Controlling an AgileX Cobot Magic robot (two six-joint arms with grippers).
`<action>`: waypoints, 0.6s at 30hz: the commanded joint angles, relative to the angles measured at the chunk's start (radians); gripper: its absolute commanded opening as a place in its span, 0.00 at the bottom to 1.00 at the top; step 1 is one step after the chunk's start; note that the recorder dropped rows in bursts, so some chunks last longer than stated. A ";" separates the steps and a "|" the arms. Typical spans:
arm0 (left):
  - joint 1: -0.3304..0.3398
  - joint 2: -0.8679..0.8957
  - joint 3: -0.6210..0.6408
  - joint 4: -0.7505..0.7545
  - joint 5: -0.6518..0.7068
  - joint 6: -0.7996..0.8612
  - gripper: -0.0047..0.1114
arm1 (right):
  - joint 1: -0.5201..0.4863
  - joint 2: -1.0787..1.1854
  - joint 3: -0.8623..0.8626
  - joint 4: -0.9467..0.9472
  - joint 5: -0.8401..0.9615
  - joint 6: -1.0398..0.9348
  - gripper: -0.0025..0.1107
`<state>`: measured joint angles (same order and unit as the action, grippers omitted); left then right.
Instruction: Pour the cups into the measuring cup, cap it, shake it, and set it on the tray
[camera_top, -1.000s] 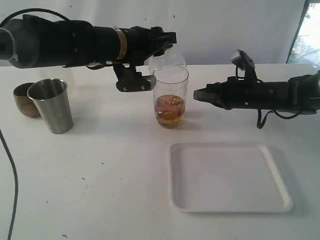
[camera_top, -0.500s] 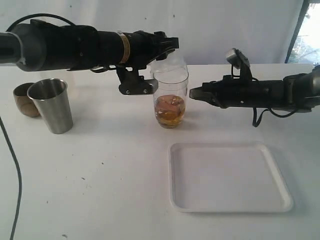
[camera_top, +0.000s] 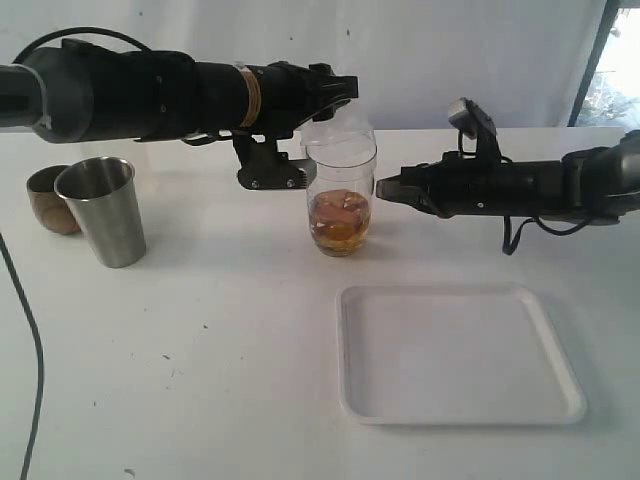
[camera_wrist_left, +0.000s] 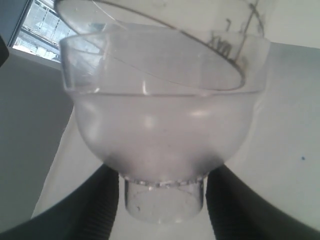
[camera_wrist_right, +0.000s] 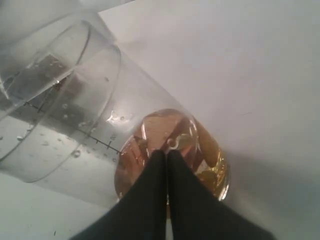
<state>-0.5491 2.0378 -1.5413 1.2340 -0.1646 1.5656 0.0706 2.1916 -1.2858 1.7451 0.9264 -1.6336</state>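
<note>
At the centre of the table (camera_top: 200, 360), left gripper (camera_top: 336, 92) is pinching the dome lid (camera_wrist_left: 160, 130) over the rim of the measuring cup (camera_top: 341, 195) for capping; right gripper (camera_top: 384, 187), jaws pressed together, is apparently bracing its three-o'clock side.
</note>
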 joint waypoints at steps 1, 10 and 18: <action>-0.011 0.010 0.005 0.011 0.016 0.001 0.04 | 0.003 0.000 -0.006 -0.001 -0.009 -0.002 0.02; -0.011 -0.003 0.005 -0.004 -0.026 -0.026 0.13 | 0.003 0.000 -0.006 -0.001 -0.014 -0.002 0.02; -0.011 -0.005 0.005 -0.065 -0.037 -0.024 0.45 | 0.003 0.000 -0.006 -0.001 -0.014 -0.002 0.02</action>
<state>-0.5491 2.0378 -1.5413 1.1988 -0.1849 1.5524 0.0706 2.1916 -1.2858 1.7451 0.9091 -1.6336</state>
